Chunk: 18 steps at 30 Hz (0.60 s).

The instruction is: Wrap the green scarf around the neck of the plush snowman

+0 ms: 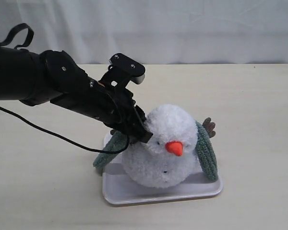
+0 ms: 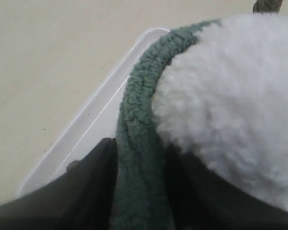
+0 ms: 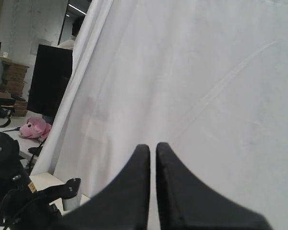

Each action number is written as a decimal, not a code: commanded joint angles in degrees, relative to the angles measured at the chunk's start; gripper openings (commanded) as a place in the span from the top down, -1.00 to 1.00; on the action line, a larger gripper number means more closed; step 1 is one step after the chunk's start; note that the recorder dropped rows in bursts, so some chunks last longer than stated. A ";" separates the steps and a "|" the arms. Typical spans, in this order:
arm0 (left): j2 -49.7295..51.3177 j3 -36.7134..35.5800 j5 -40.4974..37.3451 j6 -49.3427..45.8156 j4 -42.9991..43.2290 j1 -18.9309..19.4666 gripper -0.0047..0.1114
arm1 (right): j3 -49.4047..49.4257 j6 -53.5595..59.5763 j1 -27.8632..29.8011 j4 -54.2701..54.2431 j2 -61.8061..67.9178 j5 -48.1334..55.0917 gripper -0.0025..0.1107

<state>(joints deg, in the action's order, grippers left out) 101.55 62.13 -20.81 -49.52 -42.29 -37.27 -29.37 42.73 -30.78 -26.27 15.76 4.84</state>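
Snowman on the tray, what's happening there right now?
The left gripper is beside the plush snowman with the green scarf between its fingers; clamped or not, I cannot tell. The scarf runs behind the snowman, an end hanging down each side, nothing crossed in front. The snowman sits on a white tray. The right gripper is shut, facing a curtain.

One plush snowman (image 1: 158, 160), one green scarf (image 1: 208, 152), one white tray (image 1: 134, 194). In the right wrist view, one pink plush toy (image 3: 34, 128).

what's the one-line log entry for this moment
green scarf: draped behind plush snowman, ends down both sides | left gripper: astride scarf, grip unclear | right gripper: shut, clear of snowman
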 commanded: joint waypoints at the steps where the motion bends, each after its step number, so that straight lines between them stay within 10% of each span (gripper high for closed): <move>1: -4.28 -0.05 -1.54 0.14 -0.17 -0.08 0.10 | 0.21 0.51 -0.04 0.42 -0.20 -0.32 0.88; 18: -9.66 -0.16 -15.07 15.05 23.94 -0.08 0.08 | 0.21 0.51 -0.04 0.42 -0.20 -0.32 0.88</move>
<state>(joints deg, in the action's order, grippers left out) 92.30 62.13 -34.72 -40.39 -24.17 -37.27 -29.37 42.73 -30.78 -26.27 15.76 4.84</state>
